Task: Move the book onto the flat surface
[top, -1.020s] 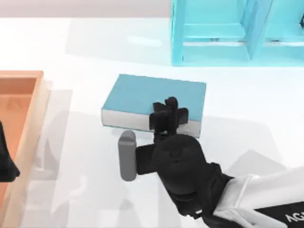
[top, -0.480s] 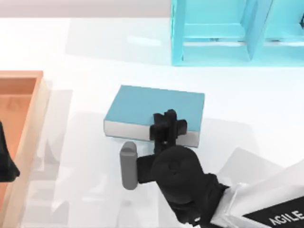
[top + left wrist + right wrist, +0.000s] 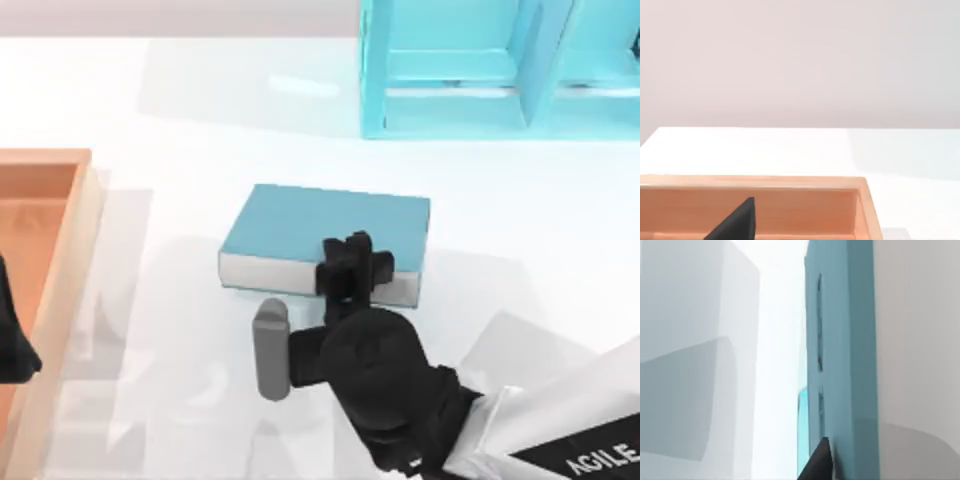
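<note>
One broad white tabletop [image 3: 150,100], the flat surface of the task, spreads under everything seen from above. At its far right stands a light cyan shelf unit [image 3: 450,70] with open compartments. Against the left edge sits an orange-brown wooden tray [image 3: 60,250] with a raised rim; the left wrist view looks along that tray [image 3: 790,200] with bare table beyond it.

The right arm [image 3: 560,430] enters from the lower right corner, its white link running up and left into a bulky black wrist, with a grey cylinder [image 3: 270,350] sticking out on the wrist's left side. From there it reaches toward the far side, ending at the near edge of the book.

The book [image 3: 325,222], a thick teal-blue hardcover with white page edges, lies flat in the middle of the table, well apart from tray and shelf, its page edge facing the near side.

The right gripper [image 3: 352,265] sits over that near edge, right of the book's middle, fingers pinched down on the cover and page block. In the right wrist view the book [image 3: 845,365] stands close as a teal slab, one dark fingertip [image 3: 817,465] against it.

The left gripper [image 3: 15,340] rests parked at the left edge over the tray; whether it is wide or narrow, I cannot tell.
</note>
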